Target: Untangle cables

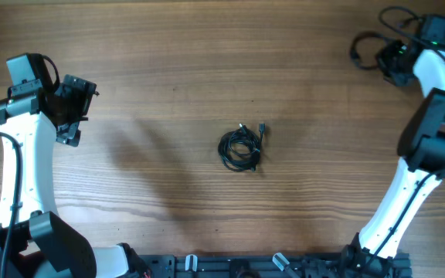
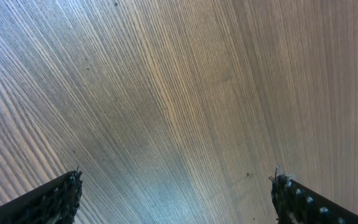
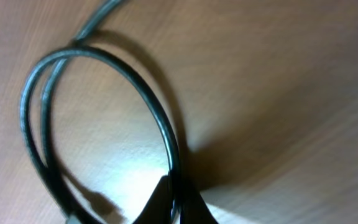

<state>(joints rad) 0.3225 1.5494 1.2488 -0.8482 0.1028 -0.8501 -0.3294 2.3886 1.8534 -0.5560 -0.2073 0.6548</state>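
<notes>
Care now: our right gripper [image 3: 178,196] pinches a cable loop [image 3: 160,119], which we should lay clear of the knot [image 1: 242,147]. Our left gripper [image 2: 176,183] gapes wide.

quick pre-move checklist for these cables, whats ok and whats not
1. Right gripper gripping a cable: ok, jaws pinched on the looped cord.
2. Left gripper open and empty: ok, only bare table under it.
3. Bundle untangled: not ok, it sits bunched at the table's centre.
4. Left gripper within easy reach of the bundle: not ok, it is off at the left side, well apart from it.
5. Looped cord separate from the bundle: looks ok, overhead shows it at the far right corner, nothing linking them.
6. Looped cord's plug ends free: cannot tell.
</notes>
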